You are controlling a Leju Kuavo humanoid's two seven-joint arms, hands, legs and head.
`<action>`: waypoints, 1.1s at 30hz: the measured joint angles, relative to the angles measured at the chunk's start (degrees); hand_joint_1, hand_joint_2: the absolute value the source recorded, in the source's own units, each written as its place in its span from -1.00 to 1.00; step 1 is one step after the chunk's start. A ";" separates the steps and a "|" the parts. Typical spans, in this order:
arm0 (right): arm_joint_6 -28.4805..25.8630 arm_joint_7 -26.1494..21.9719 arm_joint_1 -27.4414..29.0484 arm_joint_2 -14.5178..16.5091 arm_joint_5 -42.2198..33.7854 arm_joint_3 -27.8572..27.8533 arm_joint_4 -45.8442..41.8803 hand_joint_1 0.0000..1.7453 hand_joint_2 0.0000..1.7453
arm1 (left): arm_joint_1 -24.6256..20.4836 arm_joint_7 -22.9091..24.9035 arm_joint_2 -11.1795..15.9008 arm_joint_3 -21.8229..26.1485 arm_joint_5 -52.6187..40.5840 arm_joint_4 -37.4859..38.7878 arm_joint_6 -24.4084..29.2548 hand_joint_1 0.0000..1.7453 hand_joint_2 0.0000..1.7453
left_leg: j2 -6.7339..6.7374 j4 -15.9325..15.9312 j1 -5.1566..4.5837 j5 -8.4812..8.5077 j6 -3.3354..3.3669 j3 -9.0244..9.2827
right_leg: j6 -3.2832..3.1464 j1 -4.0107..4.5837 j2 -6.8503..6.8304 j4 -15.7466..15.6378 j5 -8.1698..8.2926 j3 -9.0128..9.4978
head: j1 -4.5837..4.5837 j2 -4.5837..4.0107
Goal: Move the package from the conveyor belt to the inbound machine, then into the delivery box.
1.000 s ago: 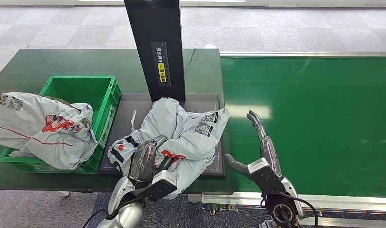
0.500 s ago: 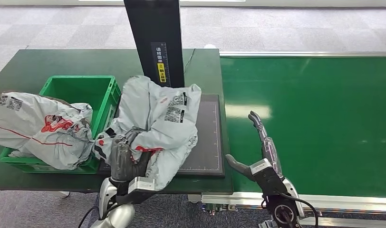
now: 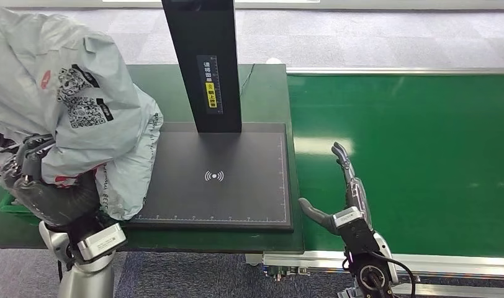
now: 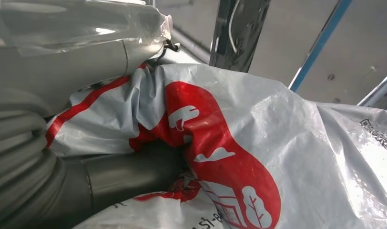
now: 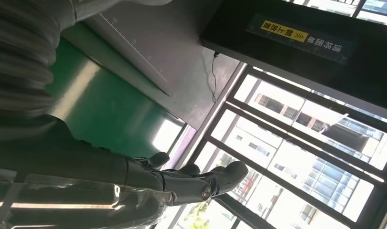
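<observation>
Nearest, the left robot hand (image 3: 35, 186) grips the grey package (image 3: 82, 105) from below, dark fingers curled into the plastic, and holds it lifted at the left side of the head view, above the left end of the desk (image 3: 169, 77) and overlapping the left edge of the inbound machine (image 3: 237, 198). Its wrist view adds what the head view hides: the thumb (image 4: 129, 174) pressed into a fold of the package (image 4: 277, 143) beside a red printed logo with white figures. From the head view the package shows black QR-style codes and a small red mark; the text is too small to read. The right robot hand (image 3: 342, 198) hovers over the near edge of the green conveyor belt (image 3: 423, 155), fingers stretched forward, thumb out, holding nothing. Farther back, the black post (image 3: 203, 62) carries a yellow-and-white label in Chinese characters, also visible in the right wrist view (image 5: 301, 40).
</observation>
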 joint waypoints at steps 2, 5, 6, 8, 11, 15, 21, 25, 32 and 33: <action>0.11 0.19 -0.19 -0.12 -0.02 0.19 0.08 -1.00 1.00 | -1.36 0.28 -0.23 1.64 -3.10 0.86 0.00 1.00 1.00 | 0.00 0.00 0.00 0.00 0.00 0.00 | 0.00 0.00 0.00 0.00 0.00 0.00 | 0.00 0.00; 0.33 0.33 -0.64 -0.26 -0.03 0.64 0.39 -1.00 1.00 | -4.03 2.38 -0.49 4.33 -11.98 2.97 0.00 1.00 1.00 | -0.01 0.00 0.00 0.01 0.00 -0.01 | 0.00 0.00 -0.01 0.00 0.00 -0.01 | 0.00 0.00; 0.40 0.33 -0.73 -0.32 -0.03 0.84 0.50 -1.00 1.00 | -5.18 3.93 -0.43 5.27 -15.66 4.11 -0.01 1.00 1.00 | -0.01 0.00 0.00 0.01 0.00 0.00 | 0.00 0.00 -0.01 0.00 0.00 -0.02 | 0.01 0.00; 0.52 0.32 -0.77 -0.56 -0.03 1.18 0.62 -1.00 1.00 | -7.90 10.49 0.41 6.38 -22.72 7.52 -0.55 1.00 1.00 | -0.01 0.01 0.00 0.01 0.00 0.00 | 0.00 0.00 -0.01 0.00 0.00 -0.04 | 0.00 0.00; 0.63 0.32 -0.72 -1.05 0.07 1.31 0.65 -1.00 1.00 | -13.25 27.54 3.10 5.84 -30.89 14.79 -4.85 1.00 1.00 | -0.01 0.01 0.01 0.04 -0.02 0.00 | -0.02 0.01 0.00 0.00 0.02 -0.05 | 0.00 0.00; 1.77 0.47 -0.95 -1.43 0.80 1.31 0.71 -1.00 1.00 | -21.35 45.64 7.03 4.63 -35.67 26.47 -15.23 1.00 1.00 | 0.03 0.01 0.02 0.10 -0.05 0.00 | -0.06 0.03 0.03 0.03 0.06 -0.04 | 0.00 0.00; 3.50 0.69 -3.25 -1.52 1.15 1.70 2.08 -1.00 1.00 | -29.75 52.93 13.06 3.60 -37.31 46.06 -22.38 1.00 1.00 | 0.10 0.01 0.02 0.12 -0.06 -0.01 | -0.06 0.03 0.10 0.06 0.07 -0.08 | 0.01 0.00; 4.20 0.73 -5.10 -1.51 1.22 2.44 3.56 -1.00 1.00 | -33.47 52.98 16.65 3.58 -36.80 56.96 -25.63 1.00 1.00 | 0.11 0.01 0.02 0.11 -0.06 -0.03 | -0.06 0.03 0.11 0.06 0.06 -0.12 | 0.00 0.00; 4.67 0.45 -7.43 -1.21 0.87 3.66 6.39 -1.00 1.00 | -36.80 50.14 19.39 2.34 -37.06 67.06 -35.01 1.00 1.00 | 0.09 0.00 0.02 0.11 -0.06 -0.03 | -0.06 0.02 0.09 0.05 0.06 -0.07 | 0.01 0.00; 4.78 0.32 -7.82 -1.13 0.81 3.82 6.90 -1.00 1.00 | -37.21 50.04 19.64 1.69 -37.75 68.03 -36.62 1.00 1.00 | 0.08 0.00 0.01 0.11 -0.06 -0.01 | -0.06 0.02 0.09 0.05 0.06 -0.05 | 0.01 0.00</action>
